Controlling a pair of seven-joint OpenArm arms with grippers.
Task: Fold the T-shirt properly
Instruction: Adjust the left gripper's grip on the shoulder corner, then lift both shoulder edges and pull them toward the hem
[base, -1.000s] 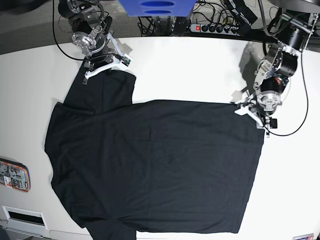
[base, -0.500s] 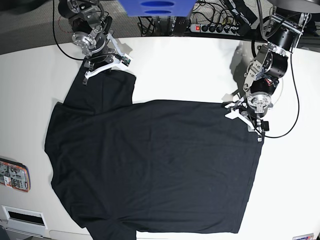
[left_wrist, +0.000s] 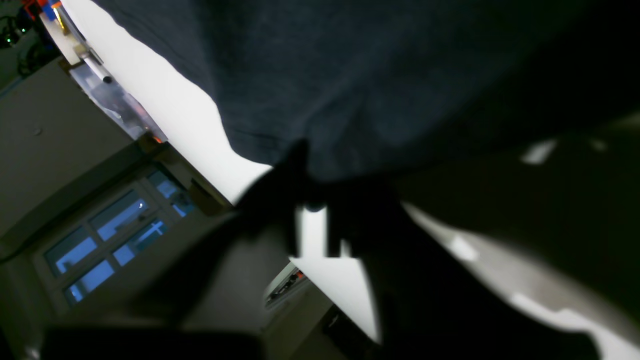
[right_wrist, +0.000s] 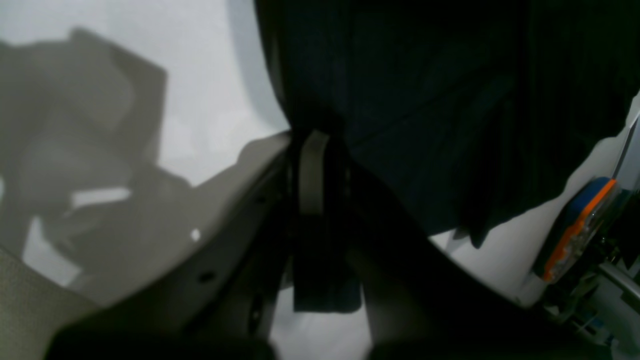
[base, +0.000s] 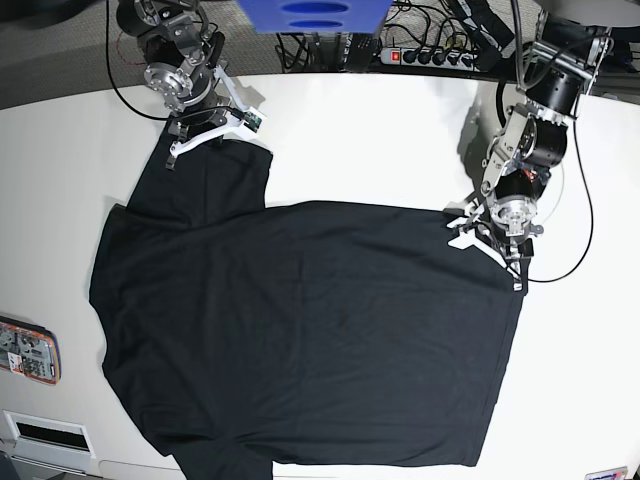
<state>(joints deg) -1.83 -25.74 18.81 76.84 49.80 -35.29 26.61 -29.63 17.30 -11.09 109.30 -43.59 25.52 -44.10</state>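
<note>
Fingers first: your left gripper (base: 487, 243), right of centre in the base view, is closing on the T-shirt (base: 300, 330) at its upper-right hem corner; the left wrist view is dark and blurred, but cloth bunches right at the tips. Your right gripper (base: 213, 135), upper left, is clamped on the shirt's upper sleeve; the right wrist view shows a fold of black cloth pinched between the fingers (right_wrist: 312, 170).

Shirt lies flat on the white surface (base: 380, 140), filling the lower centre and left of the base view. Long axis runs left-right: sleeves and shoulders at frame left, hem at frame right. One sleeve points to the upper left; the other hangs off the bottom edge.

Room to move: bare surface above the shirt between the two arms, plus a strip down the right side. Left shoulder sits close to the surface's left rim.

Clutter: an orange-and-blue device (base: 28, 352) at lower left and a power strip (base: 430, 55) behind the top edge. No legible writing anywhere; you can't see the collar label.
</note>
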